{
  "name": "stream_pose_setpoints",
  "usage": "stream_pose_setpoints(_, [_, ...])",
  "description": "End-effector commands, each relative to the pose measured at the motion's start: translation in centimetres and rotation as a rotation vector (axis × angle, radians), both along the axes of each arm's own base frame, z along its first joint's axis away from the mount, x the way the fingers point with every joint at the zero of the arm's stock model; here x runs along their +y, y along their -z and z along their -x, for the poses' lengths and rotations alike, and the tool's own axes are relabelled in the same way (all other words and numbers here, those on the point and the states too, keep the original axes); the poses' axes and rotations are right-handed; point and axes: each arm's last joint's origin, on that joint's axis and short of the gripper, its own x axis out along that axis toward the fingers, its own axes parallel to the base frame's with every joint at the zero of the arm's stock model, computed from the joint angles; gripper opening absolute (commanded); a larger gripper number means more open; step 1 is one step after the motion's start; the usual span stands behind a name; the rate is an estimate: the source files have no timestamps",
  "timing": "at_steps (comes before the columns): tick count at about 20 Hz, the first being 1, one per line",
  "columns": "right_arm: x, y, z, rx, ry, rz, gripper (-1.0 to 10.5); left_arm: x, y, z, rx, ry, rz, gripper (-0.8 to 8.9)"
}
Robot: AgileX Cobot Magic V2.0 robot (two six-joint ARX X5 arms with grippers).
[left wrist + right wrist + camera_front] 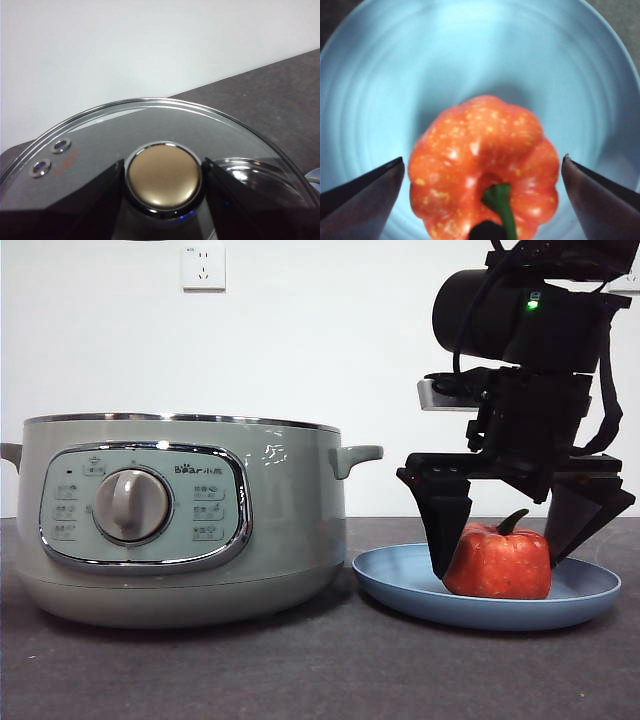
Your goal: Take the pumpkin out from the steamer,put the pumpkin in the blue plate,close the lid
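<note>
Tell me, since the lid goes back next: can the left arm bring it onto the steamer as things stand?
Probably yes. The left tool is shut on the lid, the steamer stands open, and the right tool is off beside it, open around the pumpkin.

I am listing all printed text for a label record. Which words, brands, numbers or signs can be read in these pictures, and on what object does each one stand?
"Bear", followed by small characters too blurred to read: on the control panel of the steamer.
Button labels around the dial: too small to read.
Faint red marking on the glass lid: blurred, unreadable.
White mark on the steamer's wall near its rim: unreadable.
</note>
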Motion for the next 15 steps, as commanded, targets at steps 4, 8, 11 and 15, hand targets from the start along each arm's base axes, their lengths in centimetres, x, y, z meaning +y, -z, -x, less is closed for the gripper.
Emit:
stream_pose_setpoints(4, [-0.7,-3.6,1.2,-0.114,-0.003,-0.06,5.4,-0.3,-0.9,0.3,-0.051,0.129,0.044,-0.09])
stream_pose_setpoints(8, [-1.7,-7.8,3.0,-0.262,0.0,-0.143,5.4,-1.2,0.2,-1.6,0.029,0.142,0.019,-0.09])
stream_pose_setpoints(11, [-2.7,-11.0,4.7,-0.392,0.002,-0.216,5.4,-2.6,1.8,-4.0,0.127,0.21,0.007,-0.09])
stream_pose_setpoints(15, [-4.2,-13.7,6.7,-0.528,0.055,-0.221,5.4,-4.4,4.3,-7.4,0.245,0.281,-0.003,-0.09])
